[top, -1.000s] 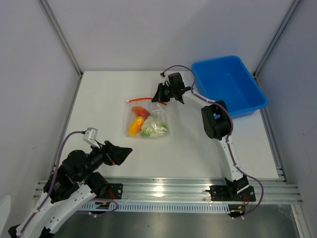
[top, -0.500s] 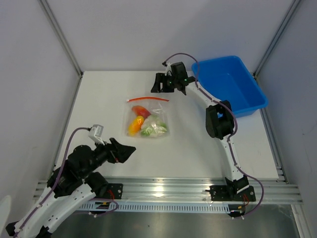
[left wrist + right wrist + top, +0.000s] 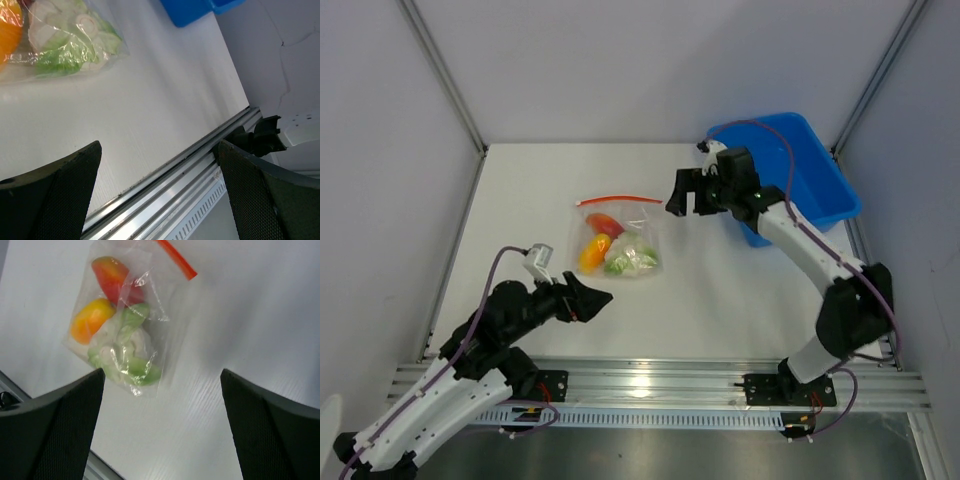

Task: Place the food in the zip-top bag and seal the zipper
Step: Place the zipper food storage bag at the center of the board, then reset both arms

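The zip-top bag (image 3: pixel 617 240) lies flat on the white table with the food inside: a red-orange piece (image 3: pixel 605 224), a yellow-orange piece (image 3: pixel 592 254) and a white-and-green lump (image 3: pixel 632 259). Its orange-red zipper (image 3: pixel 618 200) runs along the far edge. My right gripper (image 3: pixel 681 198) hovers open and empty to the right of the zipper end, clear of the bag. From the right wrist view the bag (image 3: pixel 125 325) and a stretch of zipper (image 3: pixel 177 261) lie beyond the gripper (image 3: pixel 162 375). My left gripper (image 3: pixel 592 299) is open near the bag's front edge, with the bag (image 3: pixel 65 47) at the top left of its view.
A blue plastic bin (image 3: pixel 785 175) stands at the back right, just behind the right arm, and its corner (image 3: pixel 192 10) shows in the left wrist view. The aluminium rail (image 3: pixel 650 380) runs along the near table edge. Grey walls close in the sides and back.
The right gripper went from shut at the zipper's right end to open and pulled away to the right, toward the bin. The left arm crept forward toward the bag.
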You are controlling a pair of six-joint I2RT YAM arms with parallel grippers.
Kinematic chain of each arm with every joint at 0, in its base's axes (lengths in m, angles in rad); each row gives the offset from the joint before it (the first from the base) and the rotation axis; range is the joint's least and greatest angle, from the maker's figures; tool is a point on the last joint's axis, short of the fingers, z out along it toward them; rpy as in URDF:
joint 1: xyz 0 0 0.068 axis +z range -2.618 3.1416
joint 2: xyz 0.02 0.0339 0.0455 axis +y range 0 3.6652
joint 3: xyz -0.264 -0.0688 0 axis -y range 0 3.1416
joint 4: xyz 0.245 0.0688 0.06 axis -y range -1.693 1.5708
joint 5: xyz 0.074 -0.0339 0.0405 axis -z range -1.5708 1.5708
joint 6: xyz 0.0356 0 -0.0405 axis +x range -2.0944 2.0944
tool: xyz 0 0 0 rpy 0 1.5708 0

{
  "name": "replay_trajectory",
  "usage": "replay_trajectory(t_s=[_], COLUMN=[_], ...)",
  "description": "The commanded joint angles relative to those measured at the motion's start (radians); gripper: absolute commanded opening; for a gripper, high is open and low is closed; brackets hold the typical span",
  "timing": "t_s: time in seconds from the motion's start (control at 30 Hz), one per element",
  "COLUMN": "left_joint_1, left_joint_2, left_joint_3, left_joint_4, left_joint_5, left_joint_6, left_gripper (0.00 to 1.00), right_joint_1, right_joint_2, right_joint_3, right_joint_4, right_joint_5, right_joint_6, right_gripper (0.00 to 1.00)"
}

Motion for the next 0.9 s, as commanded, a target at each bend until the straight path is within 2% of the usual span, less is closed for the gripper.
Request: replay_trajectory(t_s=[0.0,0.17,0.3,0.4,0.57,0.6,0.67,0.77,0.87], left_joint_1=[0.001,0.021,0.072,0.170,0.216,0.216,0.216,0.216,0.216], left_joint_2=[0.068,0.193,0.282,0.307,0.261,0.232,0.192,0.061,-0.143], left_joint_3=[-0.026,-0.058,-0.101,-0.188,-0.439,-0.463,-0.545,-0.599,-0.613], left_joint_4=[0.160,0.314,0.470,0.711,1.215,1.254,1.302,1.278,1.105], left_joint_5=[0.053,0.154,0.264,0.388,0.466,0.472,0.485,0.516,0.516], left_joint_6=[-0.024,-0.027,-0.060,-0.175,-0.373,-0.410,-0.436,-0.450,-0.449], left_gripper=[0.99,1.00,0.99,0.99,1.00,0.99,0.99,1.00,0.99], right_joint_1=[0.072,0.124,0.138,0.147,0.149,0.150,0.149,0.149,0.150], right_joint_2=[-0.206,-0.542,-0.803,-1.024,-1.283,-1.352,-1.411,-1.501,-1.549], right_joint_3=[-0.224,-0.532,-0.716,-0.851,-0.988,-1.005,-1.057,-1.117,-1.168], right_joint_4=[0.067,0.056,0.047,0.036,0.006,-0.002,-0.017,-0.015,-0.004], right_joint_5=[0.122,0.167,0.210,0.263,0.266,0.301,0.306,0.296,0.280], right_joint_6=[0.028,0.134,0.243,0.329,0.439,0.456,0.504,0.550,0.577], right_gripper=[0.98,0.98,0.97,0.97,0.99,0.99,0.99,0.99,0.99])
